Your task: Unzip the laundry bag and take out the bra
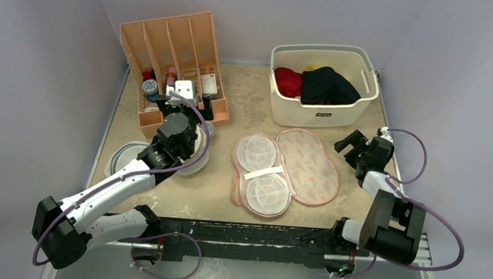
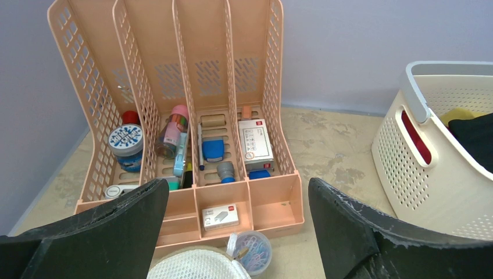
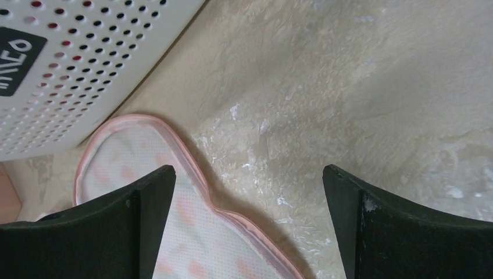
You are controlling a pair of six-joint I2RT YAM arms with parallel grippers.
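Right fingers spread wide, nothing between them, above bare tabletop just beside the pink zip rim of the laundry bag. Left fingers likewise apart, holding nothing, pointed at the peach desk organiser at far left. Bag lies unzipped and folded open flat at tabletop centre: printed half to the right, two white mesh domes to the left, white strap lying between them. Bra, black and bunched, sits in the white perforated basket at far right, next to a red garment, a bit of yellow behind. Basket stands just beyond the bag.
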